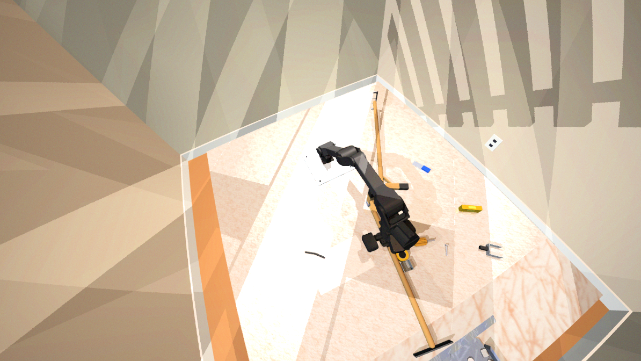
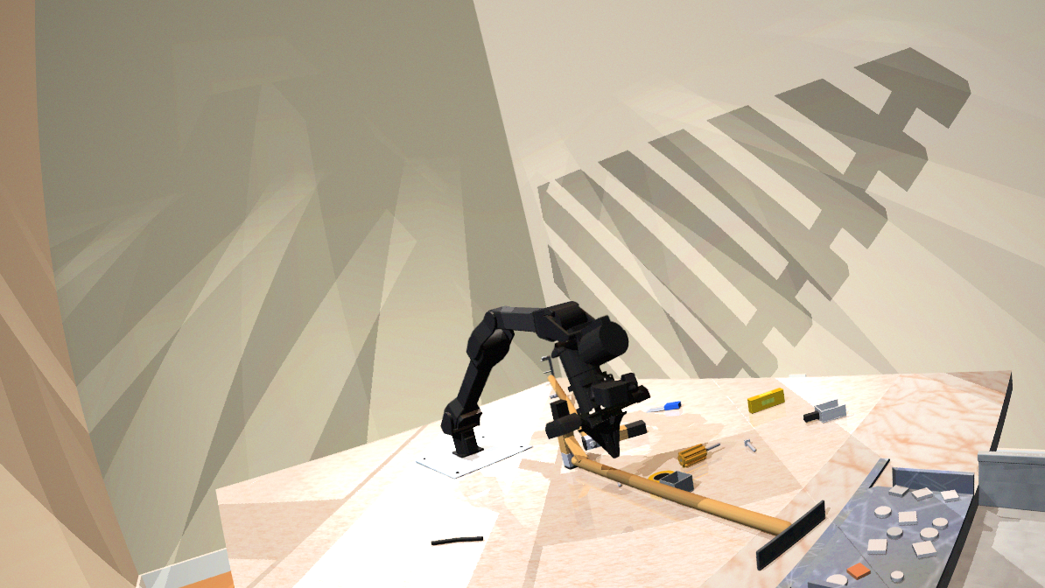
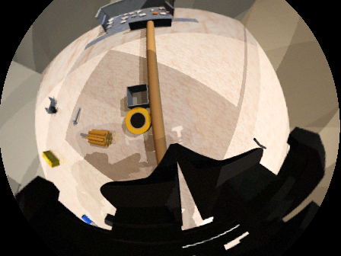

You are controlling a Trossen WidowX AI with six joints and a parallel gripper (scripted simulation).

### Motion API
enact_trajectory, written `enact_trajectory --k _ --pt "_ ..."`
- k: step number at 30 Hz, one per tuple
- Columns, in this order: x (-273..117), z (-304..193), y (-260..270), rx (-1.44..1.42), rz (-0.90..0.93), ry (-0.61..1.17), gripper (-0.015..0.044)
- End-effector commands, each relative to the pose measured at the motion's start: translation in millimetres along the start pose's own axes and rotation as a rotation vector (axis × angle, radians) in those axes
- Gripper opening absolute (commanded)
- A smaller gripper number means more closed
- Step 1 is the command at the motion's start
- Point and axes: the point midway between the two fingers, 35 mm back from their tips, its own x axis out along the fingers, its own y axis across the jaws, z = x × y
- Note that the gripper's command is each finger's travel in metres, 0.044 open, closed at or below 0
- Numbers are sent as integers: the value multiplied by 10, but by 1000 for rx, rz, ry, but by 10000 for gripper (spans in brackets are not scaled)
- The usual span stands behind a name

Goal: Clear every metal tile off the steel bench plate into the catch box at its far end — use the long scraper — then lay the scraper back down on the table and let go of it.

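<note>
Wooden shaft: the long scraper (image 1: 414, 298) (image 2: 680, 496) (image 3: 153, 68) has a round, honey-brown pole with darker and paler stretches.
Blade: a straight black bar (image 1: 442, 345) (image 2: 791, 535) (image 3: 137, 25), set crosswise at the end like a T.
Scraper's place: on the table, blade just beside the near end of the steel bench plate (image 1: 464, 349) (image 2: 855, 533) (image 3: 118, 24); shaft running back towards the arm, passing beside a yellow ring (image 1: 407, 257) (image 2: 654, 477) (image 3: 129, 121).
Gripper: the gripper (image 1: 395, 248) (image 2: 615, 454) (image 3: 173, 146) is closed with nothing in it, above the table near the shaft.
Tiles: pale squares and discs (image 2: 907, 517) (image 3: 142, 14), plus one orange tile (image 2: 858, 570) (image 3: 155, 13), are on the plate.
Weight: probably moderate, but long enough to droop blade-first.
Stiffness: likely rigid; little bending expected.
Slip: smooth round wood could roll or twist between fingers.
Hold: open, then pinch squarely across the shaft, clear of the ring; nearer its balance eases lifting, farther back gives reach.
</note>
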Motion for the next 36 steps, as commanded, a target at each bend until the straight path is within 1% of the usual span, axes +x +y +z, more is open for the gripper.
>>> enact_trajectory --k 1,35,36 --pt "0 0 0 0 0 0 0" --pt "0 0 0 0 0 0 0" --pt "-7 1 3 -1 0 -1 26"
